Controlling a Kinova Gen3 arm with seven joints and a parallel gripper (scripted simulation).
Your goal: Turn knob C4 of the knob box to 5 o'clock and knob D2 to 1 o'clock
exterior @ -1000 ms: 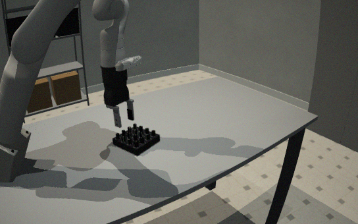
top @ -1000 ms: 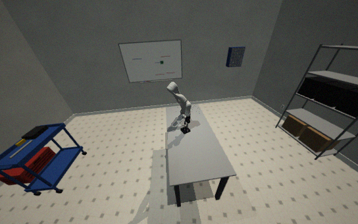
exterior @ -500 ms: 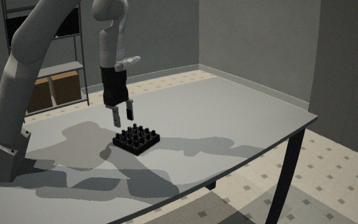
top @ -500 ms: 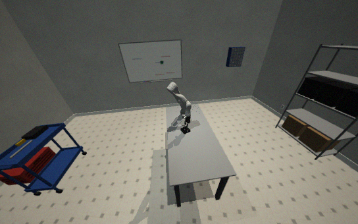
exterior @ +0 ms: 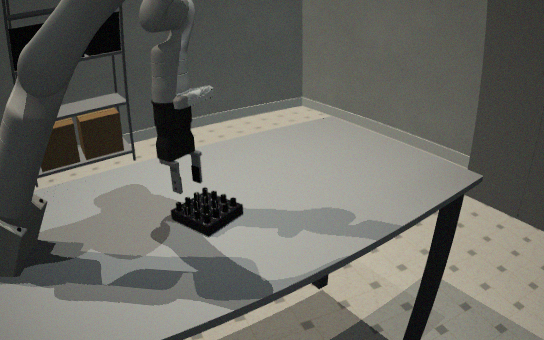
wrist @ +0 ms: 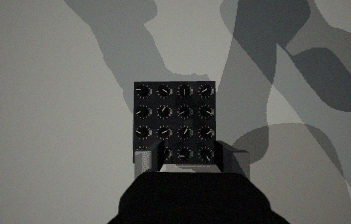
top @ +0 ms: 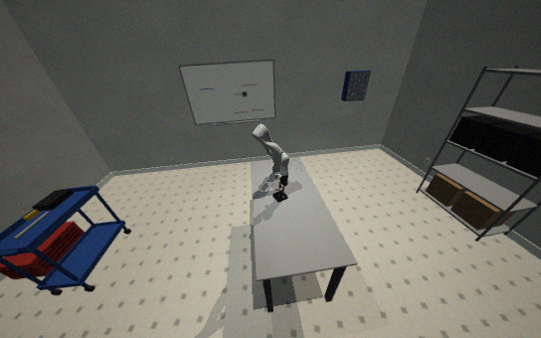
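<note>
Grey bench [top: 300,234] [exterior: 370,165] [wrist: 66,150] ran through frame centre; whiteboard [top: 229,91] hung upper centre; jaws [exterior: 187,187] stood fully open, holding nothing.

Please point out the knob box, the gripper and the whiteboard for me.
Knob box [exterior: 209,229] [wrist: 174,122]: exterior and wrist views, on its body.
Gripper [exterior: 189,187] [wrist: 189,151]: same views, midway between its fingertips.
Whiteboard [top: 219,101]: top view, on its writing surface.

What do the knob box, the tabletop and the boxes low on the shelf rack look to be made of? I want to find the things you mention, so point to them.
Knob box [exterior: 209,229] [wrist: 174,101]: probably matte black plastic, being evenly dark with little shine; painted metal is possible.
Tabletop [top: 295,231] [exterior: 290,165]: smooth pale grey, perhaps laminate or painted board; no grain shows.
Low boxes [top: 476,210] [exterior: 101,134]: likely cardboard, judging by their plain, dull brown sides.
</note>
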